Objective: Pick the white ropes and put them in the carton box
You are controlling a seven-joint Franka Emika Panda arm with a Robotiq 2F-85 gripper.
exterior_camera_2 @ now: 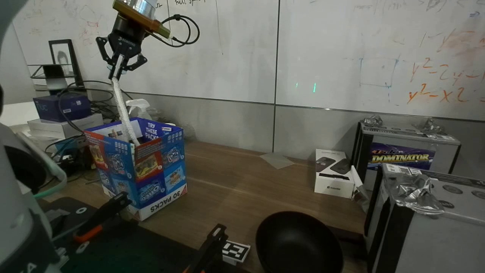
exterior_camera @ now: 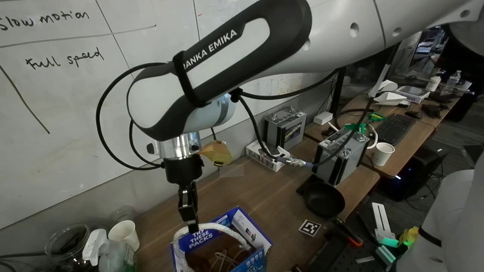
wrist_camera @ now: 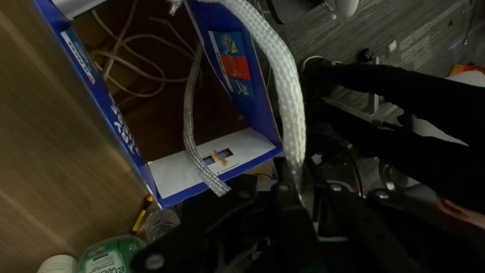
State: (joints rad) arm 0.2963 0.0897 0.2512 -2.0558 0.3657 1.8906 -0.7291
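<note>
My gripper (exterior_camera: 193, 227) is shut on a thick braided white rope (exterior_camera: 223, 227), just above the carton box. In an exterior view the gripper (exterior_camera_2: 115, 74) is higher than the box rim, and the rope (exterior_camera_2: 122, 108) hangs from its fingertips into the box. In the wrist view the rope (wrist_camera: 290, 83) arcs from the fingers (wrist_camera: 297, 178) over the box. Another braided length crosses the box's white flap. Thinner white rope (wrist_camera: 132, 60) lies in loose loops inside on the bottom. The blue printed carton box (exterior_camera_2: 151, 178) stands upright and open, with a brown inside (wrist_camera: 163, 117).
A spray bottle (exterior_camera: 117, 257) and a paper cup (exterior_camera: 125, 235) stand beside the box near the whiteboard. A black pan (exterior_camera_2: 299, 242), grey battery-like units (exterior_camera_2: 428, 223) and a white phone box (exterior_camera_2: 333, 178) are farther along the table. Black cables and a blue box (exterior_camera_2: 62, 106) stand behind.
</note>
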